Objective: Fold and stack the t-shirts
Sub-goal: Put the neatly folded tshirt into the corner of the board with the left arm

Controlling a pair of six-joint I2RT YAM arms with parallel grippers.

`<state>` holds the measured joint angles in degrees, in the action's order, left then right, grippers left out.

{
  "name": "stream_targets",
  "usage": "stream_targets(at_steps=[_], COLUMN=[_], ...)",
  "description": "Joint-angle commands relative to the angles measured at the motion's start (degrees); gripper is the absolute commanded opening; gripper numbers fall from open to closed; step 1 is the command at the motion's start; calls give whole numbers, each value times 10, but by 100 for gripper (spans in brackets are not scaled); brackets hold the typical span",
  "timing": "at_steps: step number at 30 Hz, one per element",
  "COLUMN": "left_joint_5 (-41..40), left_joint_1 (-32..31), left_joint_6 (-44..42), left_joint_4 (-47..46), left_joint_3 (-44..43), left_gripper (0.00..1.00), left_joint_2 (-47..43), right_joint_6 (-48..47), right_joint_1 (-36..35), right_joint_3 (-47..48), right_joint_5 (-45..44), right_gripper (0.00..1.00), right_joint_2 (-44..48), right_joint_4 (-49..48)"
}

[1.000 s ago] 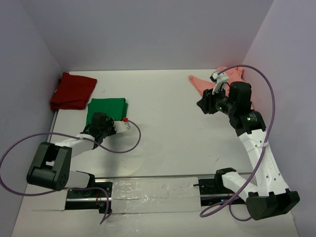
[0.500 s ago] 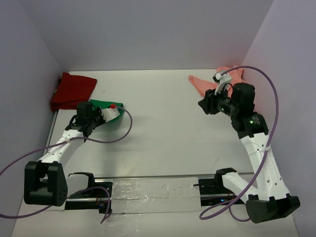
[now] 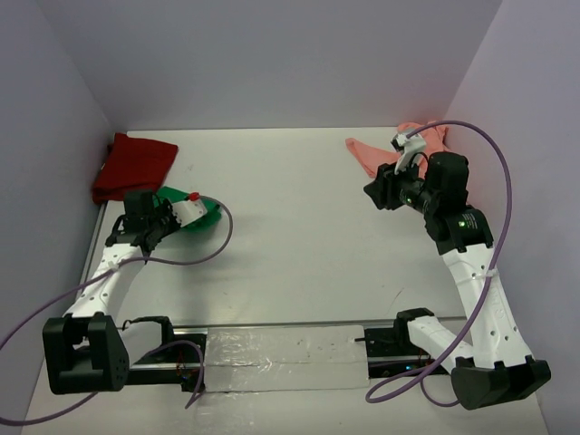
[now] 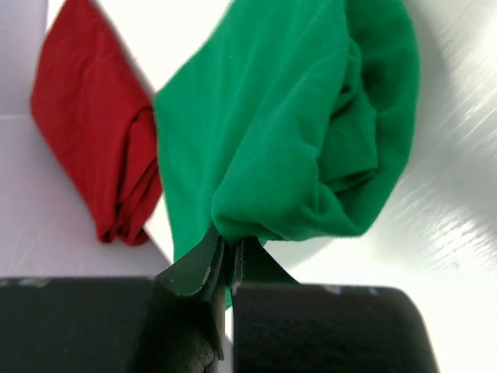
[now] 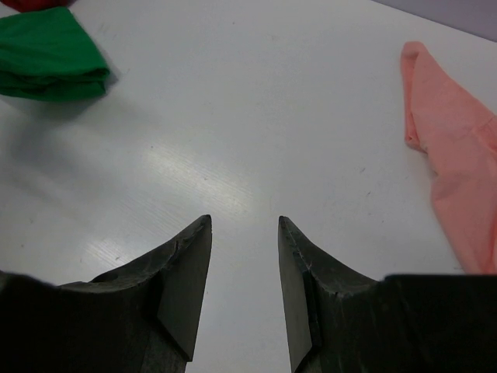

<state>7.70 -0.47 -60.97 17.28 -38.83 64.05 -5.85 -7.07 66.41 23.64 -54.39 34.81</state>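
Note:
The bright green t-shirt lies bunched and folded at the left. My left gripper is shut on its near edge. In the left wrist view the jaws pinch the green cloth, which hangs forward in a folded bundle. The dark red t-shirt lies folded in the far left corner, just beyond and left of the green one, and shows in the left wrist view. The salmon-pink t-shirt lies spread loosely at the far right. My right gripper hovers open and empty near it, with pink cloth to its right.
The left wall runs close beside the red t-shirt and the right wall close behind the pink one. A purple cable loops from the left wrist over the table. The arm bases and a rail line the near edge.
My left gripper has swung left and back, dragging the green t-shirt toward the red one. The right arm has barely moved.

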Motion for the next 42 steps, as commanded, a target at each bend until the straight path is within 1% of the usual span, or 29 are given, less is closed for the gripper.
stream_targets(at_steps=[1,4,9,14,15,17,20,22,23,24,26,27,28,29,30,31,32,33,34,35,36,37,38,39,40,41,42], left_joint_5=[22,17,30,45,56,64,78,90,93,94,99,99,101,104,103,102,101,100,97,95,93,92,90,85,82,76,74], left_joint_1=[25,38,73,123,143,158,180,188,189,191,190,190,190,189,189,188,187,184,181,180,176,174,171,165,160,151,147], left_joint_6=[-21,-35,-57,-80,-89,-93,-96,-89,-85,-75,-66,-59,-56,-50,-46,-43,-38,-34,-28,-21,-17,-14,-15,-15,-17,-23,-27], left_joint_4=[23,37,63,73,67,51,22,-5,-15,-28,-53,-60,-63,-67,-72,-75,-77,-80,-87,-92,-103,-109,-109,-112,-112,-115,-122], left_joint_3=[-28,-10,22,46,49,51,28,6,-22,-39,-101,-126,-184,-213,-243,-305,-335,-367,-424,-453,-482,-535,-562,-588,-631,-646,-658], left_gripper=[5,5,5,4,4,5,4,4,4,4,5,4,4,4,4,4,4,4,4,4,4,4,4,4,4,3,3], left_joint_2=[-49,-73,-106,-133,-135,-128,-84,-35,-18,23,68,117,144,170,221,248,272,319,343,363,407,430,453,498,522,561,577], right_joint_6=[2,3,3,1,1,-1,-6,-7,-9,-9,-13,-14,-16,-18,-20,-23,-25,-25,-29,-30,-31,-32,-34,-33,-32,-33,-33], right_joint_1=[7,7,7,9,9,9,9,11,11,10,11,11,12,13,13,14,14,15,18,20,21,22,25,27,27,28,28], right_joint_3=[27,29,35,43,45,46,45,44,43,43,43,43,42,42,42,42,39,36,35,29,28,27,25,26,27,26,26], right_joint_5=[9,11,11,6,5,1,-14,-20,-27,-31,-45,-49,-54,-60,-69,-74,-80,-88,-90,-92,-97,-102,-104,-105,-105,-104,-103], right_gripper=[47,47,47,47,47,47,47,47,47,47,47,47,47,47,47,47,47,47,47,47,47,47,47,47,47,47,47], right_joint_2=[14,17,24,24,23,18,8,-1,-10,-15,-30,-34,-39,-49,-54,-57,-61,-63,-65,-67,-70,-72,-74,-80,-81,-83,-84], right_joint_4=[-10,-9,-4,-2,0,-1,-4,-4,-5,-4,-9,-9,-11,-11,-11,-12,-14,-16,-18,-20,-22,-24,-25,-25,-25,-24,-24])
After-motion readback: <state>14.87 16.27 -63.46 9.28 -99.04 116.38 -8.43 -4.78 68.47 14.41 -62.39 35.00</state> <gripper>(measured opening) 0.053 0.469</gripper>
